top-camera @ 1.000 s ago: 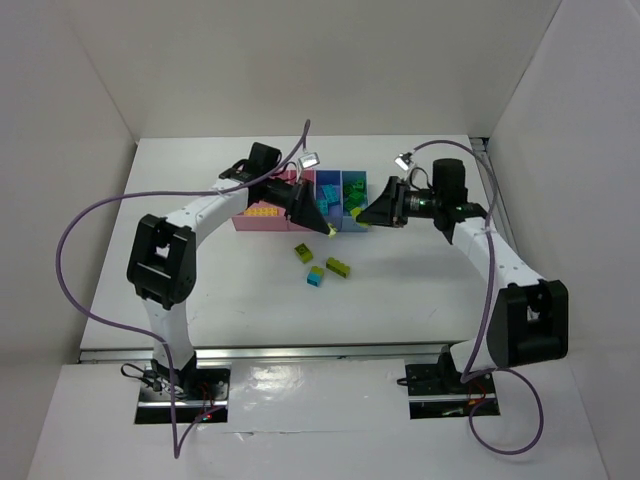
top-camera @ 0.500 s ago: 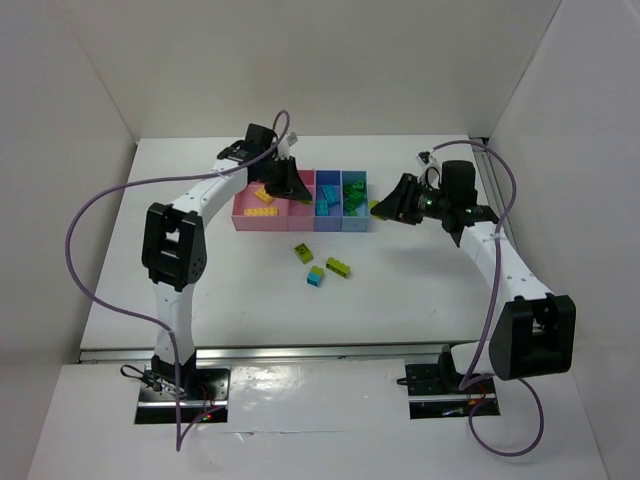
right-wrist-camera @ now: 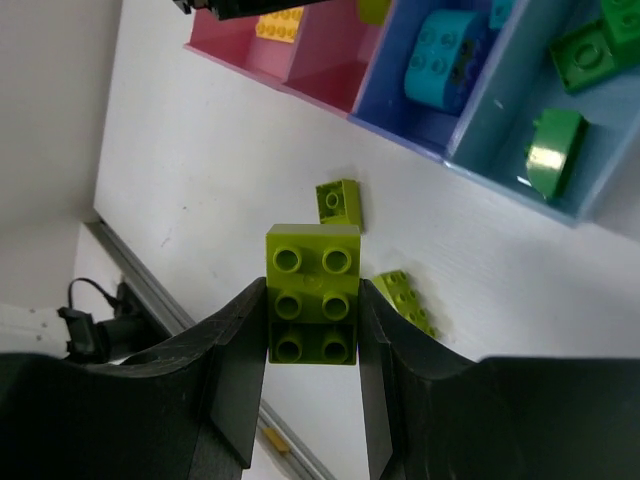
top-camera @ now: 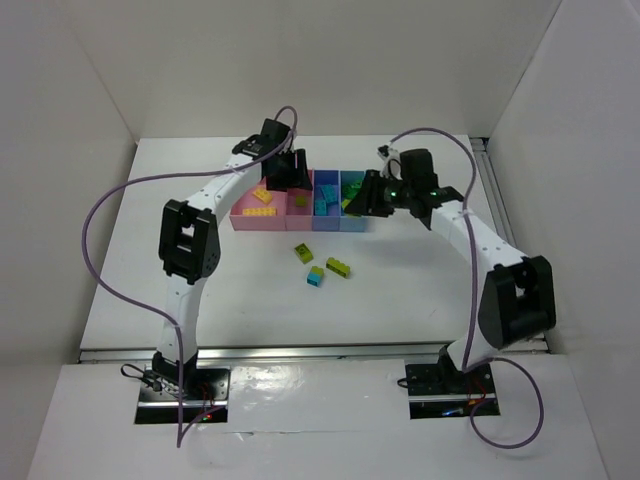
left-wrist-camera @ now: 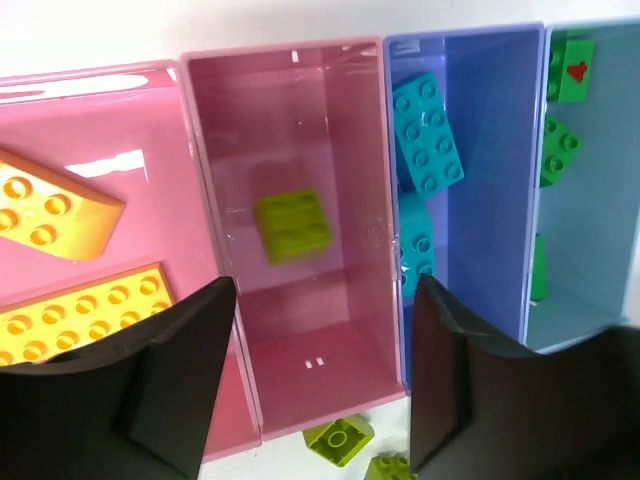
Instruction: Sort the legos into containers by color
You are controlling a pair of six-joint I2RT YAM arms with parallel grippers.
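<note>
Loose legos: two lime (top-camera: 303, 252) (top-camera: 338, 267) and one cyan (top-camera: 315, 277), on the counter (top-camera: 200, 270) just before the bins.
Right gripper (right-wrist-camera: 312, 295): jaws clamped on a lime brick (right-wrist-camera: 313, 330), above the counter.
Left gripper (left-wrist-camera: 322, 290): jaws spread and empty, over the narrow pink bin (left-wrist-camera: 300, 130); second lime brick (left-wrist-camera: 292, 226) inside.
Other bins: yellow bricks (left-wrist-camera: 50, 205) in wide pink bin (left-wrist-camera: 60, 120), cyan bricks (left-wrist-camera: 428, 130) in blue-violet bin (left-wrist-camera: 490, 120), green bricks (left-wrist-camera: 558, 150) in light blue bin (left-wrist-camera: 590, 230).

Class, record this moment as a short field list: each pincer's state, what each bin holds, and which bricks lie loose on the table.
Left pincer: open, empty
Right pincer: shut on a lime brick
Wide pink bin: yellow bricks
Narrow pink bin: a second lime brick
Blue-violet bin: cyan bricks
Light blue bin: green bricks
Loose on table: two more lime bricks, one cyan brick
</note>
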